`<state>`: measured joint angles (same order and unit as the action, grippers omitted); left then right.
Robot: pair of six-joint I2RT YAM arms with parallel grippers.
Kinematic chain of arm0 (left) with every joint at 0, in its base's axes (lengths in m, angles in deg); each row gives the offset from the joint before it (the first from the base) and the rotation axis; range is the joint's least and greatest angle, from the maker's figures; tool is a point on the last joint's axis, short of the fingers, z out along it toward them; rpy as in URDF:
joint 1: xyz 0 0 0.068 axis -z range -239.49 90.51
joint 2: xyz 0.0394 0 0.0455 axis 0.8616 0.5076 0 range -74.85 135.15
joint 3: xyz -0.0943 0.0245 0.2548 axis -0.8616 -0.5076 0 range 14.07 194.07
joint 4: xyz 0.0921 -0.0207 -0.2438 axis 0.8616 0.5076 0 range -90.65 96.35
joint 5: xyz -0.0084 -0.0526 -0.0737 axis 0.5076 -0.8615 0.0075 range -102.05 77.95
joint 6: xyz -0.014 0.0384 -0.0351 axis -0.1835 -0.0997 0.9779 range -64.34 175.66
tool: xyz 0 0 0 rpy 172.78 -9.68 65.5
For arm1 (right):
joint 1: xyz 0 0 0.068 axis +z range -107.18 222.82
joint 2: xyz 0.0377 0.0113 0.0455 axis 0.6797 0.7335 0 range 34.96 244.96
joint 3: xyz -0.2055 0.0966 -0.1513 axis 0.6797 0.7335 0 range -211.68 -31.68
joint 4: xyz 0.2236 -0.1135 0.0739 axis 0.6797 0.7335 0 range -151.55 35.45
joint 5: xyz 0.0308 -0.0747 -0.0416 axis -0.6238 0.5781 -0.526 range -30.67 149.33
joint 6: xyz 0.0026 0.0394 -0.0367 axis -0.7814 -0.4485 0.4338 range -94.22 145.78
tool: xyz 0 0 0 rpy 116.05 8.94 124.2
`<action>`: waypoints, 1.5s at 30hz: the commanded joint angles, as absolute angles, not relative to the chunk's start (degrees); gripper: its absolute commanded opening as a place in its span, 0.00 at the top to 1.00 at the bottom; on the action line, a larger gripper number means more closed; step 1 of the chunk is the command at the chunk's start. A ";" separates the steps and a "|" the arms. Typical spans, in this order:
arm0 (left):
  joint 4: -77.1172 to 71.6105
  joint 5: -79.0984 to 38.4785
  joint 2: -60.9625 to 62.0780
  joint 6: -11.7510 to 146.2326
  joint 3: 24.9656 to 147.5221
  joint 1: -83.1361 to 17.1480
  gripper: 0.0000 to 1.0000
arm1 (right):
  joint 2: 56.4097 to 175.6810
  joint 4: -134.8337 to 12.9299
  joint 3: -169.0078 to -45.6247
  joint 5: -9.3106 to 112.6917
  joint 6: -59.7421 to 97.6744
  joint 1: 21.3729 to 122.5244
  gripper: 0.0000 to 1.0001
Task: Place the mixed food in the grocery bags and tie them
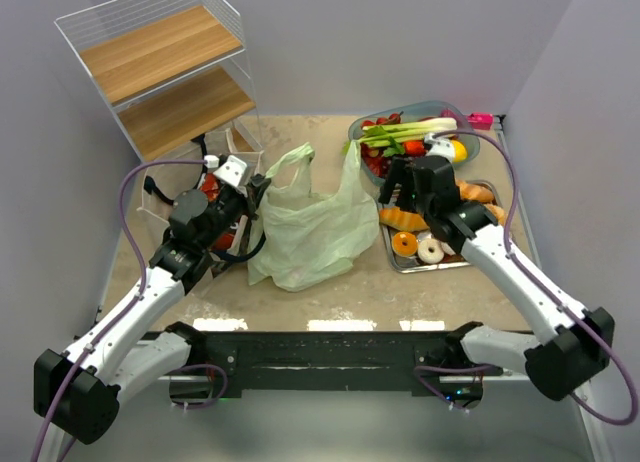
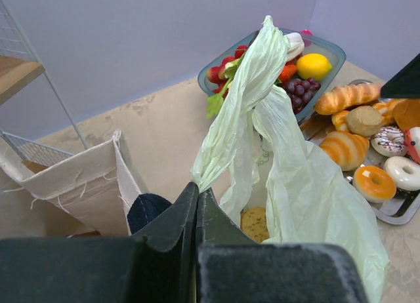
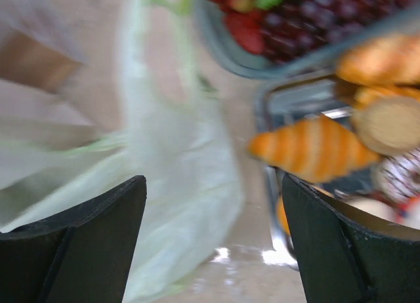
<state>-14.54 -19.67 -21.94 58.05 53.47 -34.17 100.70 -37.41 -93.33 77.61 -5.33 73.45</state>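
Pale-green bag (image 1: 310, 232) untied, centre frame; most food (image 1: 405, 244) lies unpacked on trays (image 1: 398, 265) at right. Left hand (image 2: 197, 198) pinches this bag; right hand (image 3: 213, 181) spread, empty.

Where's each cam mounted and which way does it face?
Top external: above, behind the robot, looking down on the table; left arm and right arm show.
Left wrist: on the left gripper, facing across the green bag toward the pastry tray; shut fingers show.
Right wrist: on the right gripper, looking down at a croissant; open fingers show.
Shared: bag and tray, all three.
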 commanded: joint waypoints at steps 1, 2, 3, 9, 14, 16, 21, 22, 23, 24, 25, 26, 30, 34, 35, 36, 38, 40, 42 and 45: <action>-16.47 -20.31 -22.64 58.30 53.45 -33.83 1.00 | 106.84 -28.15 -89.78 77.79 -4.90 68.15 0.10; -16.47 -20.22 -22.90 58.38 53.45 -33.83 1.00 | 107.90 -29.02 -88.39 77.18 -4.37 67.61 0.10; -16.47 -20.22 -23.08 58.21 53.36 -33.83 1.00 | 108.87 -29.64 -87.68 76.65 -4.10 67.26 0.10; -16.38 -20.40 -23.08 58.21 53.36 -33.74 1.00 | 117.84 -32.72 -85.12 75.59 -4.19 66.55 0.19; -16.30 -20.49 -23.26 58.04 53.27 -33.65 1.00 | 121.97 -34.74 -85.03 75.59 -3.40 66.03 0.25; -16.29 -20.49 -23.34 57.95 53.27 -33.65 1.00 | 122.85 -35.00 -85.38 75.33 -3.05 65.94 0.26; -16.21 -20.49 -23.26 57.95 53.36 -33.57 1.00 | 124.87 -34.57 -85.65 76.38 -3.14 65.76 0.27; -16.29 -20.49 -23.26 57.86 53.45 -33.57 1.00 | 125.05 -34.48 -85.39 76.64 -3.22 65.67 0.26; -16.29 -20.49 -23.26 57.86 53.36 -33.57 1.00 | 125.05 -34.48 -85.21 76.82 -3.22 65.67 0.25; -16.29 -20.49 -23.26 57.95 53.36 -33.57 1.00 | 125.05 -34.48 -85.03 77.17 -3.14 65.67 0.25; -16.29 -20.49 -23.26 57.95 53.36 -33.57 1.00 | 125.05 -34.56 -84.68 77.61 -3.22 65.67 0.25; -16.29 -20.57 -23.17 57.86 53.36 -33.57 1.00 | 125.14 -34.91 -84.51 77.70 -3.14 65.67 0.27; -16.30 -20.75 -22.99 57.95 53.36 -33.48 1.00 | 125.32 -35.27 -84.33 77.53 -2.78 65.59 0.42; -16.29 -20.49 -23.08 57.86 53.36 -33.48 1.00 | 123.13 -32.38 -86.95 78.31 -1.56 65.67 0.64; -16.29 -20.57 -23.17 57.77 53.36 -33.48 1.00 | 121.20 -31.24 -88.01 77.45 -1.47 65.85 0.66; -16.29 -20.57 -23.26 57.68 53.36 -33.48 1.00 | 119.53 -30.27 -88.98 76.83 -1.47 66.46 0.66; -16.29 -20.66 -23.26 57.68 53.36 -33.39 1.00 | 113.76 -28.68 -92.05 74.20 -1.47 67.69 0.67; -16.38 -20.84 -23.34 57.59 53.27 -33.39 1.00 | 110.30 -29.37 -95.73 71.91 -1.90 69.97 0.67; -16.56 -21.19 -23.26 57.59 53.27 -33.39 1.00 | 107.04 -31.30 -98.20 67.80 -2.52 72.34 0.68; -16.65 -21.36 -23.34 57.68 53.27 -33.30 1.00 | 107.99 -35.61 -102.69 60.60 -4.54 75.68 0.69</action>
